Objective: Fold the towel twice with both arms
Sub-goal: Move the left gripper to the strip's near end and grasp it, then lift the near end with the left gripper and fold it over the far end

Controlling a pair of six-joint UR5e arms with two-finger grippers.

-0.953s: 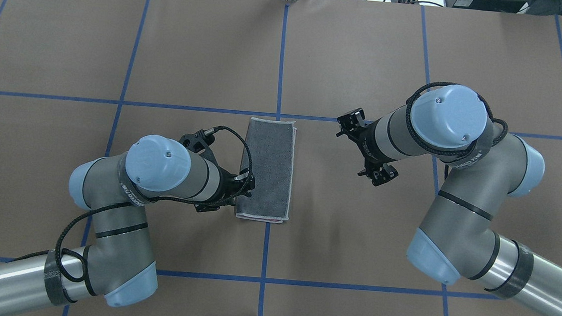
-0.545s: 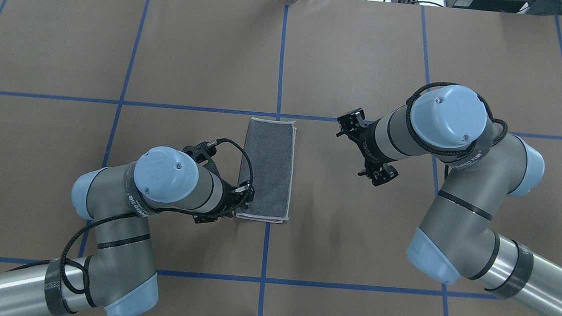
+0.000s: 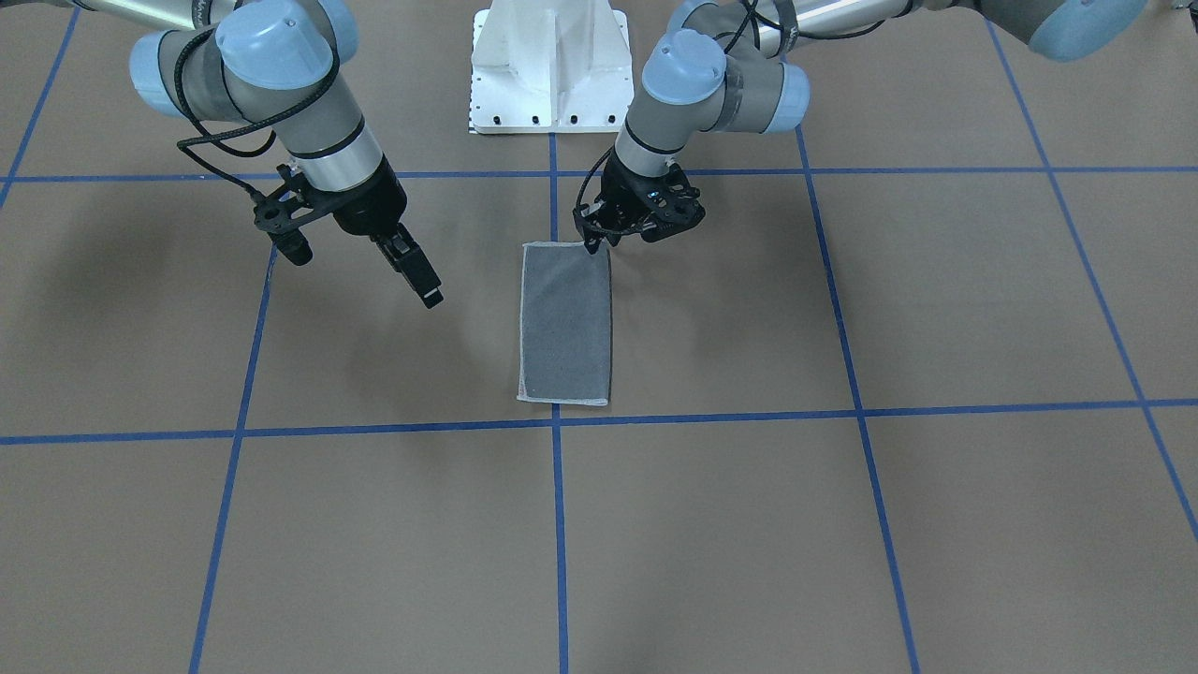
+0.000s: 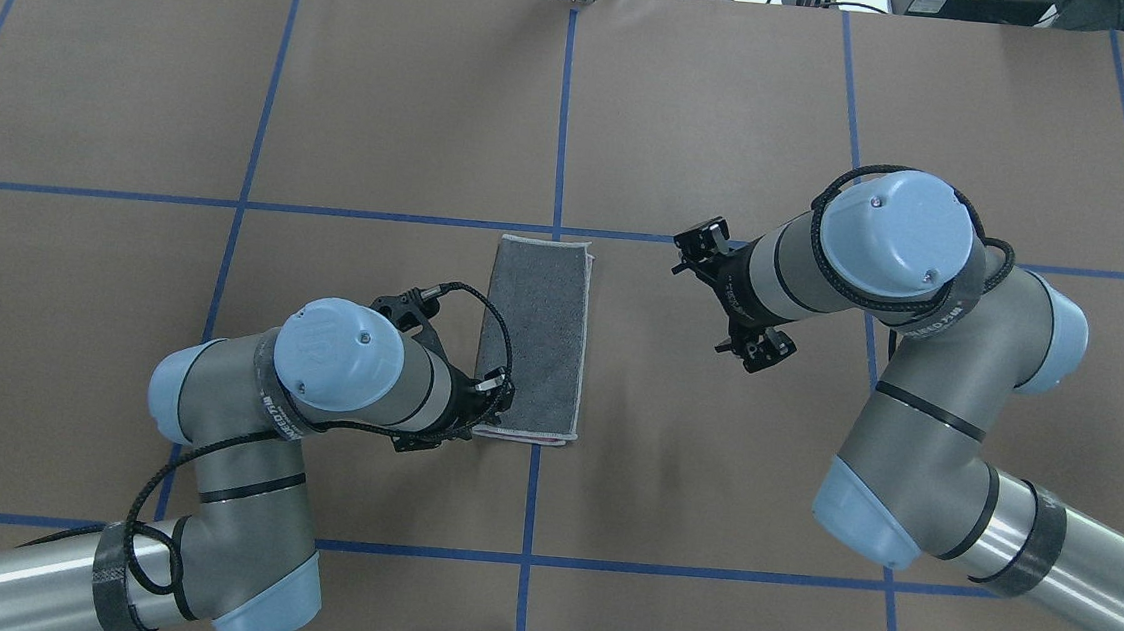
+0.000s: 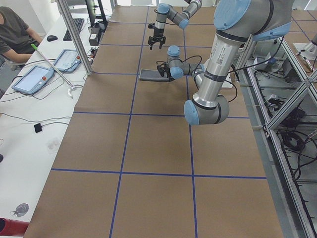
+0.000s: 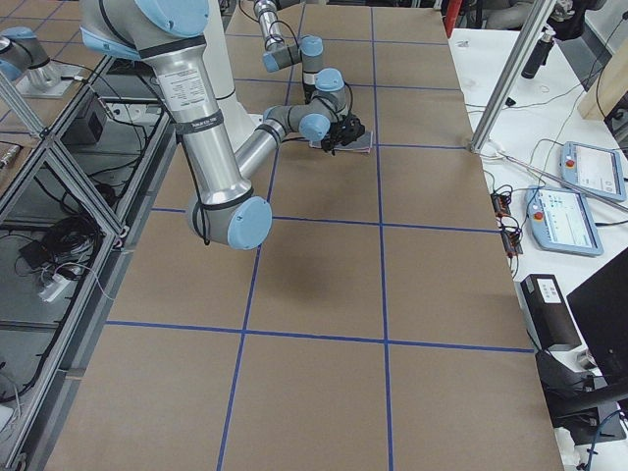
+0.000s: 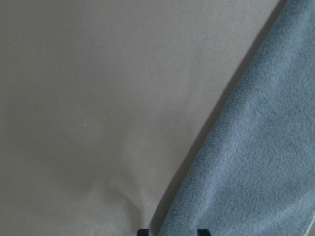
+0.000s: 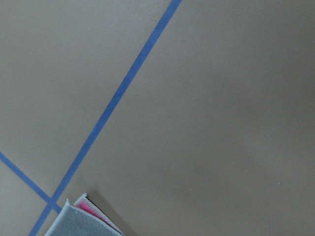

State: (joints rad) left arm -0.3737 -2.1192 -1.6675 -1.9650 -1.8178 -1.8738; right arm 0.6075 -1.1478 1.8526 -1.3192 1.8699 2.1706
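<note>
Two end effectors, one towel (image 4: 537, 334). The towel is a folded strip, grey face up, flat at mid-bench (image 4: 738, 119); we see pink only at one corner, in the right wrist view. The left end effector (image 3: 592, 243) is at the towel's robot-side left corner, hidden overhead by its wrist, with fingertips (image 7: 142, 232) slightly parted astride the edge. The right end effector (image 3: 426, 292) is well apart from the towel; it is fully open.

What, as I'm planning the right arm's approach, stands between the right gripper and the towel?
Nothing visible: only bare table lies between the right gripper and the towel. The left gripper is at the towel's robot-side left corner.
</note>
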